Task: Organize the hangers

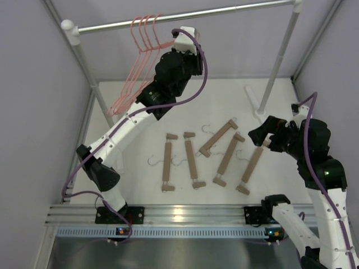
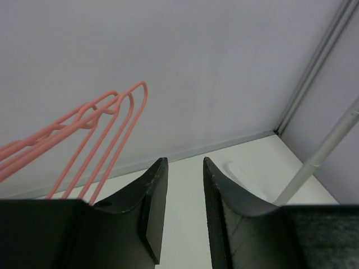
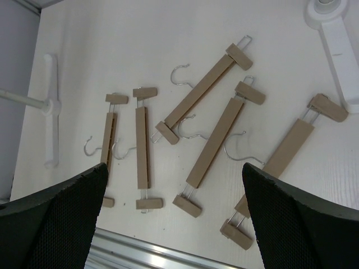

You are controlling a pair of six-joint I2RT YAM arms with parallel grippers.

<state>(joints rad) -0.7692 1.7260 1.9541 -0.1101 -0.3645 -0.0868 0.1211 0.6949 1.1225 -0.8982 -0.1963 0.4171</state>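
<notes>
A half-finished sort: four pink wire hangers (image 1: 143, 32) hang by their hooks in a tight bunch near the left end of the silver rail (image 1: 224, 11), while five wooden clip hangers (image 1: 192, 159) lie flat on the white worktop (image 1: 185, 103), none of them on the rail yet. The wooden ones lie side by side in a loose row, two roughly parallel at the left and three slanted at the right, their silver hooks pointing mostly leftward. The left hand (image 2: 184, 168) is raised to rail height just right of the pink bunch, released, with a narrow gap between its fingers and nothing in it; the pink hangers show to its left in the wrist view, apart from the fingers. The right hand (image 3: 174, 174) hovers above the wooden row, spread wide and empty, with the rightmost hangers nearest it. By this showing the pink set looks done and the wooden set is the work left, five lifts to the free stretch of rail between the pink bunch and the right-hand white post (image 1: 280, 56). No brand, label or writing can be read on any hanger, arm or fitting.
</notes>
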